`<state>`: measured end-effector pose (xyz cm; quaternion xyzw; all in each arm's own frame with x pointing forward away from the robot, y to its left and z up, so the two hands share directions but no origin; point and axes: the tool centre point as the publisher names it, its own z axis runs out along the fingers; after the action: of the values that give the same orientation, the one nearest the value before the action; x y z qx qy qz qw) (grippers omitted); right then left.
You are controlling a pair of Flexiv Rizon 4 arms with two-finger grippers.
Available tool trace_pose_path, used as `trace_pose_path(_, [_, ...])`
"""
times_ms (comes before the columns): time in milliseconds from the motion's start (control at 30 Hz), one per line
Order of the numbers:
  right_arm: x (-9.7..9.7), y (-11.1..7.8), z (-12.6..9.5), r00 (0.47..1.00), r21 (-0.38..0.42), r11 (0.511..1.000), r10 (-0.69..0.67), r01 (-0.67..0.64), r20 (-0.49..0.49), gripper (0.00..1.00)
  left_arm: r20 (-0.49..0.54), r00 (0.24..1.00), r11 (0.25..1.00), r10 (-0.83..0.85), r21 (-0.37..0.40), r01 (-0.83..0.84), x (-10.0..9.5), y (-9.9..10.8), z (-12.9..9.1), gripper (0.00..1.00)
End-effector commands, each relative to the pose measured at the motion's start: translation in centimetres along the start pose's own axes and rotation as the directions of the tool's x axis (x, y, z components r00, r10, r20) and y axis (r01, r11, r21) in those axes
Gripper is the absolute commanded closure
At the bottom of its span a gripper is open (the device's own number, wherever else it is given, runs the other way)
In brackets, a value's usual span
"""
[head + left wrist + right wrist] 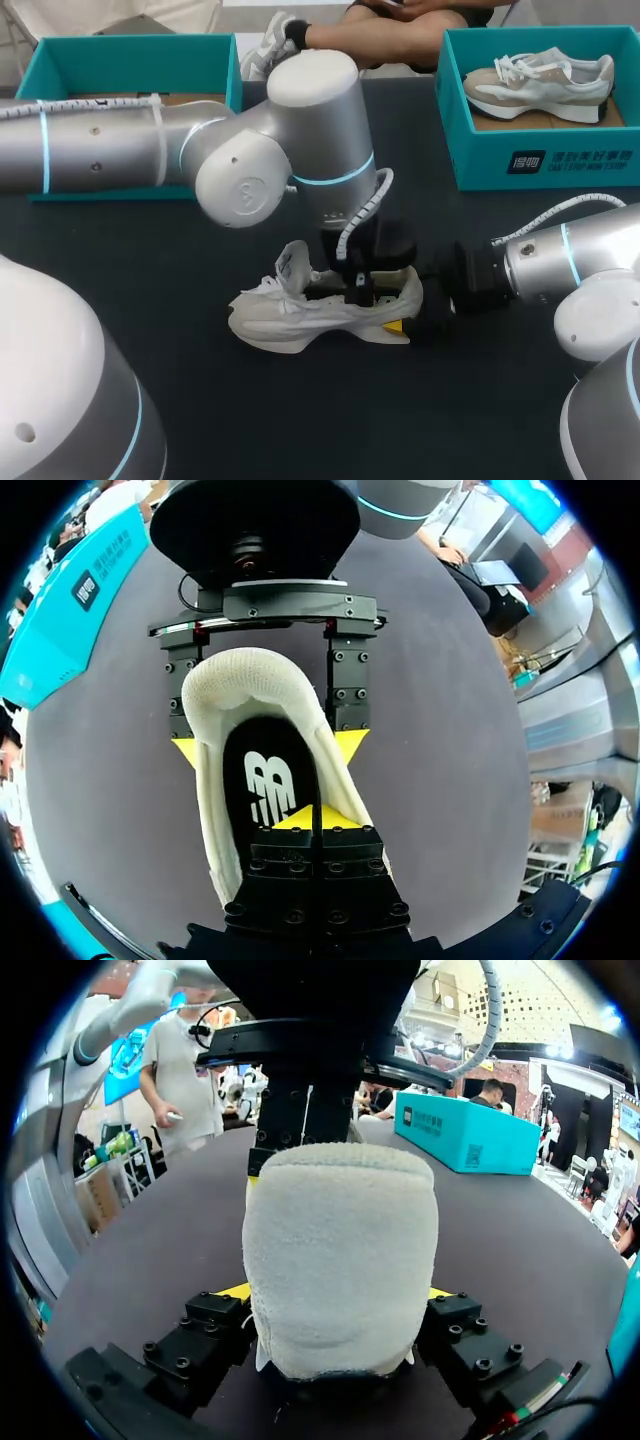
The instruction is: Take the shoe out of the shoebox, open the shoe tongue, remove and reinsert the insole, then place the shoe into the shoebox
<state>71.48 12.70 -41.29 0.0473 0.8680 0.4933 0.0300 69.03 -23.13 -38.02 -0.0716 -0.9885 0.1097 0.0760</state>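
Clamping the shoe (290,320) by its heel with the right fingers (232,1291), one tip each side. Sitting upright on the counter (150,260). And down into the opening with the left fingers (300,818), pinched together, tips just over the black insole (262,770); unclear whether nipping it.

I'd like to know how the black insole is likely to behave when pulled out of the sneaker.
Probably floppy and light: the black insole looks thin and lies flat inside the sneaker, so it may droop once lifted. It may drag on the fuzzy lining; the right gripper, shut on the heel from both sides, should steady the shoe.
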Motion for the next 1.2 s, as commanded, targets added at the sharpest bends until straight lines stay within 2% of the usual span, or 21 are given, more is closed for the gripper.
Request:
trace_pose_path(33, [0.0,-0.3,0.5,1.0,0.006,1.0,0.001,-0.001,0.003,1.0,0.019,1.0,1.0,-0.001,0.005,0.001,0.8,0.4,-0.7,1.0])
trace_pose_path(433, [0.0,-0.3,0.5,1.0,0.006,1.0,0.001,-0.001,0.003,1.0,-0.019,1.0,1.0,0.015,-0.009,-0.015,1.3,0.7,0.8,1.0])
trace_pose_path(500, [0.0,-0.3,0.5,1.0,0.006,1.0,0.001,-0.001,0.003,1.0,-0.019,1.0,1.0,0.006,-0.012,-0.006,1.2,0.9,1.0,0.7])
trace_pose_path(533, [0.0,-0.3,0.5,1.0,0.006,1.0,0.001,-0.001,0.003,1.0,-0.017,1.0,1.0,0.003,-0.016,-0.003,1.2,1.0,1.1,0.67])
trace_pose_path(667, [0.0,-0.3,0.5,1.0,0.006,1.0,0.001,-0.001,0.003,1.0,-0.005,1.0,1.0,-0.002,-0.017,0.002,1.1,1.3,1.3,0.71])
trace_pose_path(867, [0.0,-0.3,0.5,1.0,0.006,1.0,0.001,-0.001,0.003,1.0,0.015,1.0,1.0,-0.011,-0.026,0.012,0.8,1.8,2.3,0.69])
trace_pose_path(1067, [0.0,-0.3,0.5,1.0,0.006,1.0,0.001,-0.001,0.003,1.0,0.055,0.998,0.999,-0.032,-0.029,0.034,-0.1,2.3,3.7,0.78])
trace_pose_path(1167, [0.0,-0.3,0.5,1.0,0.006,1.0,0.001,-0.001,0.003,1.0,0.064,0.997,0.998,-0.041,-0.035,0.043,-0.3,2.6,4.3,0.89])
trace_pose_path(1200, [0.0,-0.3,0.5,1.0,0.006,1.0,0.001,-0.001,0.003,1.0,0.064,0.997,0.998,-0.045,-0.039,0.047,-0.3,2.7,4.5,1.0])
